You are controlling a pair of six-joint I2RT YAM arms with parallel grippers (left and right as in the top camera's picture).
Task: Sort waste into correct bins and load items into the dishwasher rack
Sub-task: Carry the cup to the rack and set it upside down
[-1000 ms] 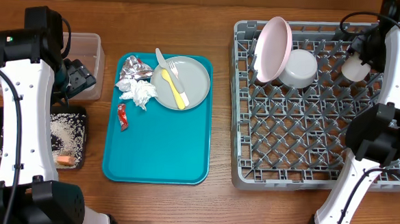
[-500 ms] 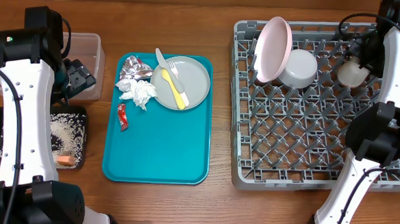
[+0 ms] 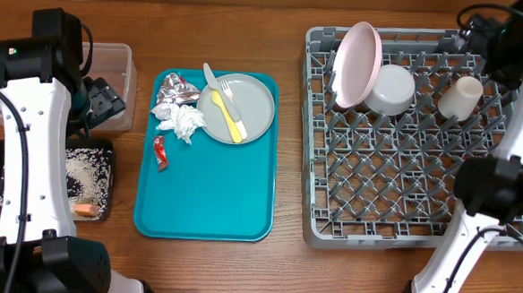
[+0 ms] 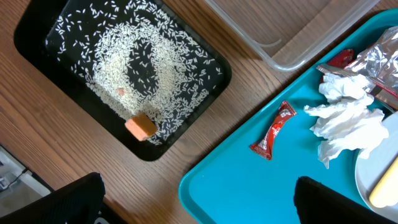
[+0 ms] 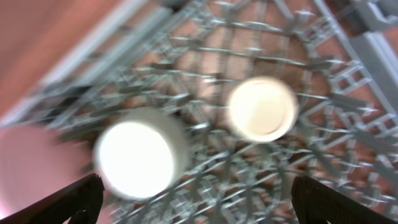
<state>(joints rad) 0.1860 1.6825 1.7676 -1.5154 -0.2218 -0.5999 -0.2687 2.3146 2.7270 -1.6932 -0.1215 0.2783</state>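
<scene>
Right wrist: our right fingers (image 5: 68,202) stand wide apart and empty, the small white round cup (image 5: 262,109) free in the grey plastic lattice rack (image 5: 336,149) below, between them. Cup loaded, we judge; next our left fingers (image 4: 62,202), also apart, should close on the small red packet (image 4: 273,130) ahead.

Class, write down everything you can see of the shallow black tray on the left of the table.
The black tray is shallow, rectangular with rounded corners, and looks like glossy plastic. It lies flat on the wooden table. White rice grains are scattered inside, and an orange cube sits near one wall. It is apart from the teal tray.
</scene>
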